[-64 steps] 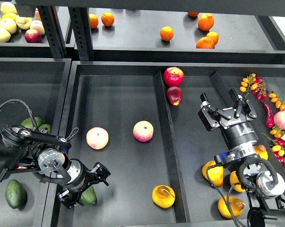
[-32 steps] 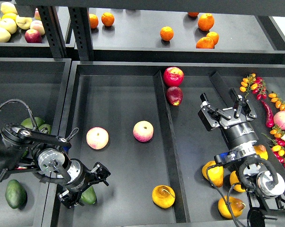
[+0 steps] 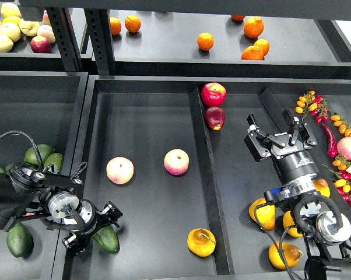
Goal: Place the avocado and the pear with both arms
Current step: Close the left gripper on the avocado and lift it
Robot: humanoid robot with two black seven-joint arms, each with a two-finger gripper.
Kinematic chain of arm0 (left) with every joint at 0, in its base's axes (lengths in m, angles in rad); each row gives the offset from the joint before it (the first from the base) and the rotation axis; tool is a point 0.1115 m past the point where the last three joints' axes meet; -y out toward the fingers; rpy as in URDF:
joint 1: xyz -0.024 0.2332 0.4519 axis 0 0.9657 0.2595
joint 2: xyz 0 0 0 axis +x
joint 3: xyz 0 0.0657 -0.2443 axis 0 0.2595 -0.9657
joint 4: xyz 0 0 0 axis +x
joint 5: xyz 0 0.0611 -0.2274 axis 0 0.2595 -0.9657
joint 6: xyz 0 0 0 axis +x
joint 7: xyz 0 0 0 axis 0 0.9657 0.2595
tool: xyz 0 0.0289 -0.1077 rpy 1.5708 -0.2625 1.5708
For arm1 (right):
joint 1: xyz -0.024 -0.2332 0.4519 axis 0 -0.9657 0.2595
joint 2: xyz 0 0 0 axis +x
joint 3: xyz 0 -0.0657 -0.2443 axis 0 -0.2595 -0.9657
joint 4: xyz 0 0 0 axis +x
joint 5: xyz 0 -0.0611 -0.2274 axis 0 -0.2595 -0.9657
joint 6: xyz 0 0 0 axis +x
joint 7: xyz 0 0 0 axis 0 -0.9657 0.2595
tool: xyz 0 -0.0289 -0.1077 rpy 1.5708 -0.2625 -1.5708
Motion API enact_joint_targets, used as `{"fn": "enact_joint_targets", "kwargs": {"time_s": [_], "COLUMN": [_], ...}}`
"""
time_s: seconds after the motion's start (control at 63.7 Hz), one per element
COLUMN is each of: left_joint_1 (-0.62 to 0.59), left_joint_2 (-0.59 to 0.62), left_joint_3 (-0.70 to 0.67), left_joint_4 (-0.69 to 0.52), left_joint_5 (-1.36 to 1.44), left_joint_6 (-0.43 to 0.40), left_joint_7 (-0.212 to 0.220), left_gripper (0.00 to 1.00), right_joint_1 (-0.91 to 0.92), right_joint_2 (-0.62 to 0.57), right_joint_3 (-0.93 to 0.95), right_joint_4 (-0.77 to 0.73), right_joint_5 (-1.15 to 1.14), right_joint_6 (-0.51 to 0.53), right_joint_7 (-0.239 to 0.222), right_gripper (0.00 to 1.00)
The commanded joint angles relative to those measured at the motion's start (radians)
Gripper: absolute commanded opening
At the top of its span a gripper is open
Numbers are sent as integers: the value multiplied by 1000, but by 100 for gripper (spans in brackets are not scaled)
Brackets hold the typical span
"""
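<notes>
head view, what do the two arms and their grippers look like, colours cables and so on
Both arms are black with silver metal rings at the wrist joints. The left gripper has two short black fingers, and a thin black cable loops above the arm behind it. The right gripper has two blocky black fingers on a ribbed black cylinder, with a shiny silver disc and a black cable lower down the arm.

Shop-style produce display: black shelving bins [image 3: 146,87], oranges [image 3: 205,41], apples [image 3: 12,26], peaches [image 3: 176,161].
</notes>
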Motion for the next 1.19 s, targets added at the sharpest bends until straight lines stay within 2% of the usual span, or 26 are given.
{"fn": "enact_joint_targets", "kwargs": {"time_s": [0.0,0.486,0.69,0.8,1.177], "left_joint_1": [3,12,26,33,41], "left_joint_2": [-7,-28,-36,-36,-41], "left_joint_3": [0,-8,-15,-20,-29], "left_joint_4": [25,65,74,75,74], "left_joint_5": [0,-14,-14,-16,-16], "left_joint_6": [-12,-52,-54,-61,-69], "left_joint_7": [0,0,0,0,0], "left_gripper": [96,85,78,71,59], "right_joint_1": [0,0,0,0,-2], "right_joint_2": [0,0,0,0,0], "right_joint_3": [0,0,0,0,0], "right_joint_4": [0,-2,-2,-2,-3], "right_joint_5": [0,0,0,0,0], "right_joint_6": [1,4,4,4,6], "right_joint_7": [0,-2,-2,-2,0], "right_gripper": [100,100,100,100,100]}}
